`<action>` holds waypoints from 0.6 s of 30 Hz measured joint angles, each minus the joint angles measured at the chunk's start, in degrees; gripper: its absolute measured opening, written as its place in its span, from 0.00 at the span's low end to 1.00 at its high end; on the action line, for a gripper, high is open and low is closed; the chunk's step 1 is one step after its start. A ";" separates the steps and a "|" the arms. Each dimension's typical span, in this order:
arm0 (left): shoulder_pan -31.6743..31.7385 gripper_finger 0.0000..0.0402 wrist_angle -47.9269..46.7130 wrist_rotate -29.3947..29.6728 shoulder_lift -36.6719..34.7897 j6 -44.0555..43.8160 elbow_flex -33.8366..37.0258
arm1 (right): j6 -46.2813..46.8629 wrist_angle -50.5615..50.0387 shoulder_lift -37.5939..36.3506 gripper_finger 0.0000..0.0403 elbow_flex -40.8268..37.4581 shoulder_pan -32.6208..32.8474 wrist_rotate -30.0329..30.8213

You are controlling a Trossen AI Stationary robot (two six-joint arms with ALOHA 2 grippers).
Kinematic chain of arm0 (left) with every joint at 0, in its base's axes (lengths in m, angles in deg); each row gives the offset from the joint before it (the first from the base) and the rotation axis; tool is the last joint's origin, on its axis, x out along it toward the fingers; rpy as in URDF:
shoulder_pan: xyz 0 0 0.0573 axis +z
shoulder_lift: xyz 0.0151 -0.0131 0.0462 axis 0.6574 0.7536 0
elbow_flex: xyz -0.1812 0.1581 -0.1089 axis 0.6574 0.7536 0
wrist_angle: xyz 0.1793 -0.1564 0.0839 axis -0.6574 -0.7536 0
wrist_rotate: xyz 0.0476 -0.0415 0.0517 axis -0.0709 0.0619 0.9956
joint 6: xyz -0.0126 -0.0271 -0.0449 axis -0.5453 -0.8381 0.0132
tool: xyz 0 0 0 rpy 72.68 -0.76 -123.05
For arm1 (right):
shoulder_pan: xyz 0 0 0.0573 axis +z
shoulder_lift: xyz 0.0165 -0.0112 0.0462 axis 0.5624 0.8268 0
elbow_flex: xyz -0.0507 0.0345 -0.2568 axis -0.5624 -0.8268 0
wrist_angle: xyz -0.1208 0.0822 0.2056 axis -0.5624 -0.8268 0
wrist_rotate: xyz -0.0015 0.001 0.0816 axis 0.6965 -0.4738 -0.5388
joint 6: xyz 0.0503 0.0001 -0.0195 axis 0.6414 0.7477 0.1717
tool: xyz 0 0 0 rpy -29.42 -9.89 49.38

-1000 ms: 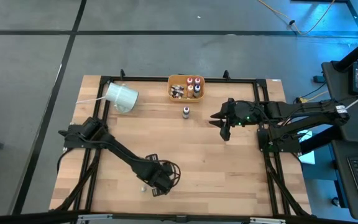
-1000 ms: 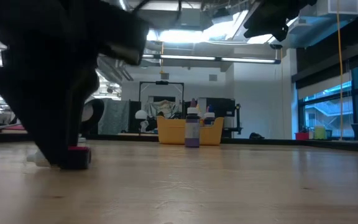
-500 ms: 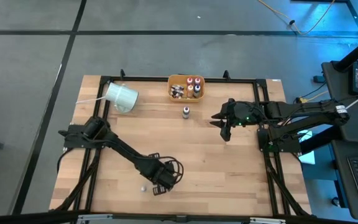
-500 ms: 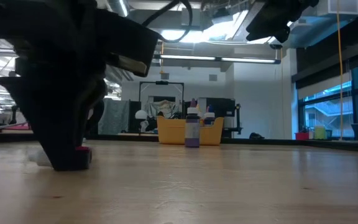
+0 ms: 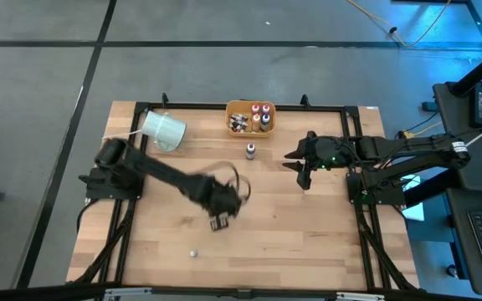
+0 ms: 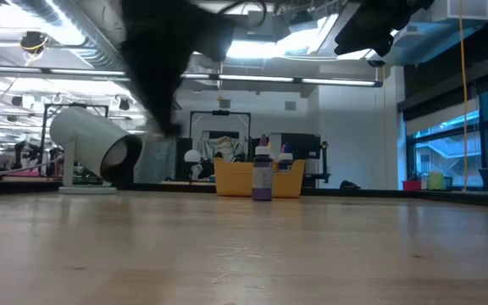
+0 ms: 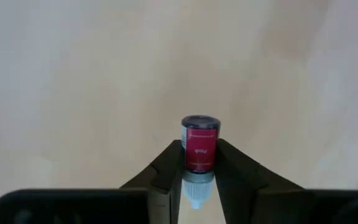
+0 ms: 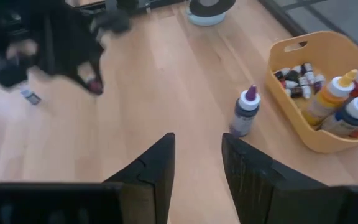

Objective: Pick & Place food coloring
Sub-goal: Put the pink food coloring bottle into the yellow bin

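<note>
Over the table's middle: the left gripper hangs above the wooden table, its arm stretched out from the left edge.
Left grip: in the left wrist view its dark fingers are closed tight on a small red-labelled food coloring bottle, white tip pointing back between them and dark base facing out.
Height: the low view shows only the arm's dark bulk up high; the bottle cannot be made out there.
Right gripper: the right gripper hovers over the right half of the table, near the far side, fingers a little apart and gripping nothing.
Bin: an orange bin sits at the far edge, centre, with several larger bottles and a cluster of tiny vials inside.
Standing bottle: a purple bottle with a white cap stands upright just in front of the bin, apart from it.
Lamp: a large white lamp-like cylinder stands tilted on its base at the far left of the table.
Near edge: a small pale object rests alone on the wood close to the near side; what it is cannot be told.
</note>
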 joint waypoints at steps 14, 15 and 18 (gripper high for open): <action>31.21 0.18 20.48 0.00 -9.61 24.84 -0.13 | -1.32 0.48 0.00 0.33 0.00 -0.04 11.44; 33.07 0.18 22.70 -1.00 -9.06 26.02 -0.13 | -1.30 0.49 0.00 0.33 0.00 -0.04 12.24; 37.99 0.18 28.24 -3.56 -7.05 28.53 -0.13 | -1.32 0.37 0.00 0.33 -0.02 -0.04 14.42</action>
